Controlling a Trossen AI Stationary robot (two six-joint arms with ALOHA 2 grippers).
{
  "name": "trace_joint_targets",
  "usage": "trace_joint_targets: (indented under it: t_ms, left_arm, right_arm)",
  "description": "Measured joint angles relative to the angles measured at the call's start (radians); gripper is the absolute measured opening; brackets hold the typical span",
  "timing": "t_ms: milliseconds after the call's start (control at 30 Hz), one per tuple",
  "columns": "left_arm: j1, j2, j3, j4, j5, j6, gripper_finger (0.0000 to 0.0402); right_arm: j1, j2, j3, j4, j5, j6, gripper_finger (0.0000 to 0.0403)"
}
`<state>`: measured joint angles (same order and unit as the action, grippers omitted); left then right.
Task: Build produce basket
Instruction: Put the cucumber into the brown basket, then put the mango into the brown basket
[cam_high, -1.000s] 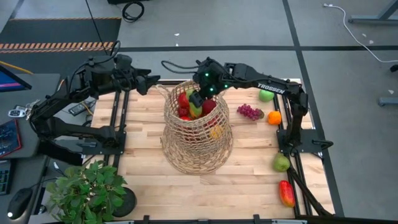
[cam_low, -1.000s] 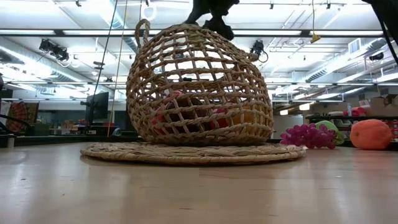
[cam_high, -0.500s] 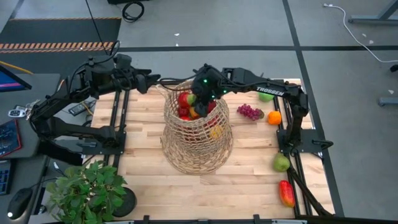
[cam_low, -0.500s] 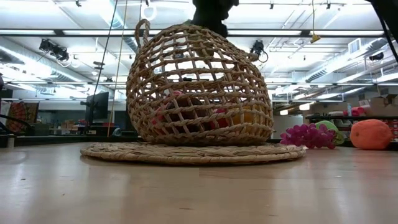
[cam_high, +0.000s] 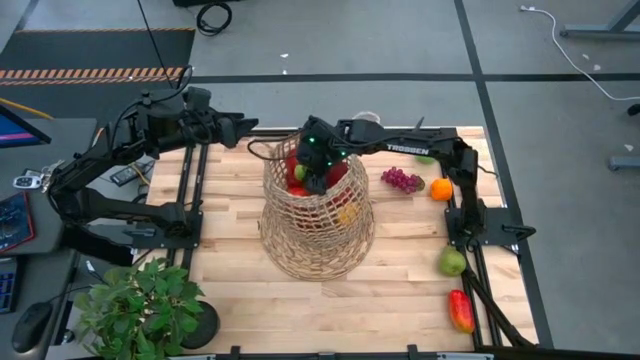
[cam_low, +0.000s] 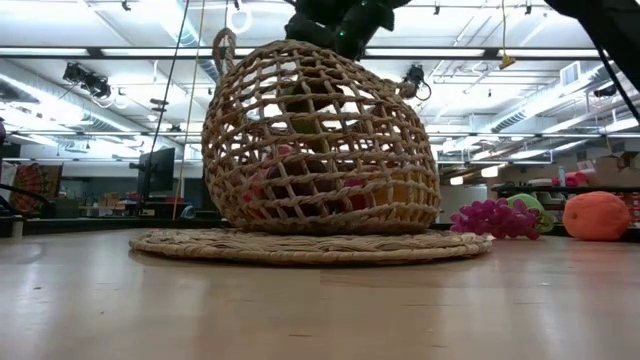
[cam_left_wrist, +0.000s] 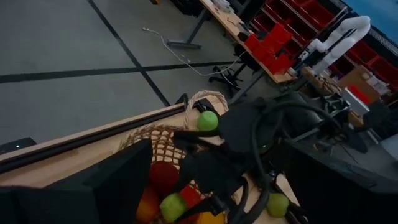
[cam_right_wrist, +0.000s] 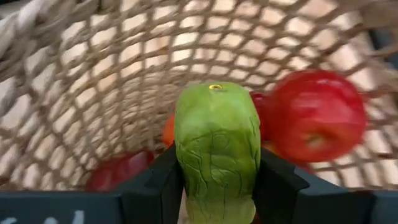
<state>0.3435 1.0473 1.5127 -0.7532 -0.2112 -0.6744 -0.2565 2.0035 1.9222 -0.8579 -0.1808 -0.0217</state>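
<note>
Evidently the right tool (cam_high: 316, 172) hangs in the mouth of the basket (cam_high: 318, 235) mid-worktop (cam_high: 230, 290), clamped on a green vegetable (cam_right_wrist: 216, 149) held stem-end down so it can drop among the apples (cam_right_wrist: 316, 115) inside. Grapes (cam_high: 401, 180) and an orange (cam_high: 441, 188) wait near the right edge. Parked at the far left, the left tool (cam_high: 238, 130) gives no clear sight of its fingers.

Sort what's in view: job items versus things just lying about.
Job items: basket; green vegetable held by the right hand over the basket; grapes; orange; green apple.
Lying about: potted plant; left hand, idle.
</note>
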Motion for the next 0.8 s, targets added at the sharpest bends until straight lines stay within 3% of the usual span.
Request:
trace_joint_targets:
  t_ms: [167, 333, 500, 667, 800]
  left_arm:
    - [0.0, 0.0, 0.0, 0.001, -0.001, -0.017, 0.0357]
    - [0.0, 0.0, 0.0, 0.001, -0.001, -0.017, 0.0357]
    - [0.0, 0.0, 0.0, 0.0, -0.001, -0.009, 0.0357]
    - [0.0, 0.0, 0.0, 0.0, -0.002, 0.062, 0.0357]
    - [0.0, 0.0, 0.0, 0.0, -0.001, 0.093, 0.0357]
  right_arm:
    - [0.001, 0.008, 0.0, -0.003, -0.053, -0.012, 0.0199]
    - [-0.005, 0.008, 0.013, -0.014, -0.052, -0.009, 0.0281]
    - [-0.011, 0.001, 0.147, -0.119, -0.025, 0.0, 0.0347]
    - [0.003, -0.068, 0.284, -0.168, -0.024, -0.001, 0.0359]
    - [0.044, -0.145, 0.307, -0.198, -0.18, 0.006, 0.0351]
